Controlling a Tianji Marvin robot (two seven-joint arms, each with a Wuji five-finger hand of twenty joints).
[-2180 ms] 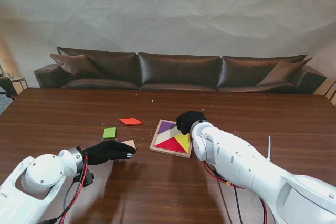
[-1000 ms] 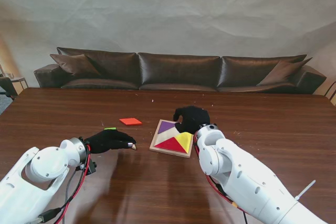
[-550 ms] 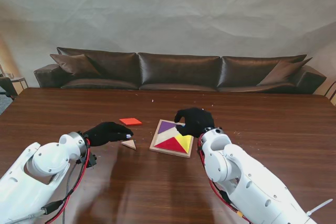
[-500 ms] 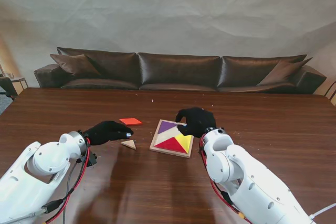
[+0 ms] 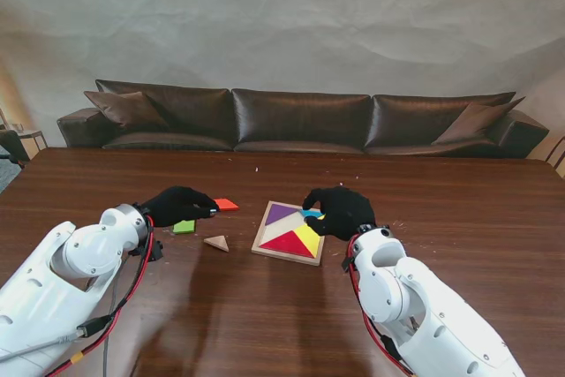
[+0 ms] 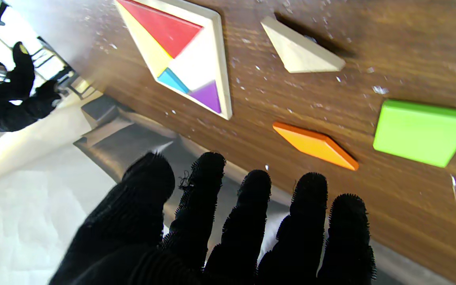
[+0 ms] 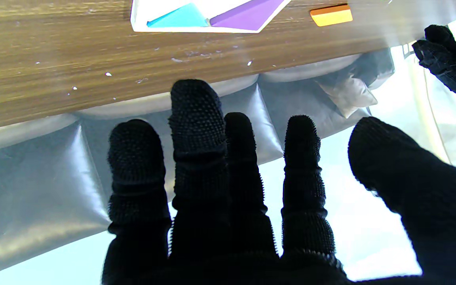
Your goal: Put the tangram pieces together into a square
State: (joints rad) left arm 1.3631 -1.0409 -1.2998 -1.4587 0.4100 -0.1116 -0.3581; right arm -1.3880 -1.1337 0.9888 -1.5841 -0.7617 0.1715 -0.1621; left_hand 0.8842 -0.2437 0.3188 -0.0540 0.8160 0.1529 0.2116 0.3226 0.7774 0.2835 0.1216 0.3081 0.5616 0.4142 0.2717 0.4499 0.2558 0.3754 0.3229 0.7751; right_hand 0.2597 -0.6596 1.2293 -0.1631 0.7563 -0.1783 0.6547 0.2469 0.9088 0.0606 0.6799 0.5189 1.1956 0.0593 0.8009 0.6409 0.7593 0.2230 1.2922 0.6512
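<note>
left hand (image 5: 179,205) spread, empty, right over orange piece (image 5: 226,204); right hand (image 5: 338,210) spread too, at tray (image 5: 261,239).

- Left hand (image 5: 179,205): black-gloved, held over the table, fingers (image 6: 251,213) stretched forward side by side, holding nothing.
- Right hand (image 5: 338,210): black-gloved, fingers (image 7: 196,130) extended, thumb spread wide, nothing between them.

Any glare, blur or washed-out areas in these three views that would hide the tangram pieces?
Stand view: even light, soft arm shadows, pieces small but clear. Left wrist view: blown-out white beyond the table edge, the wooden tray, green square and orange piece sharp. Right wrist view: hazy glare across the table's far edge, blue triangle still legible.
</note>
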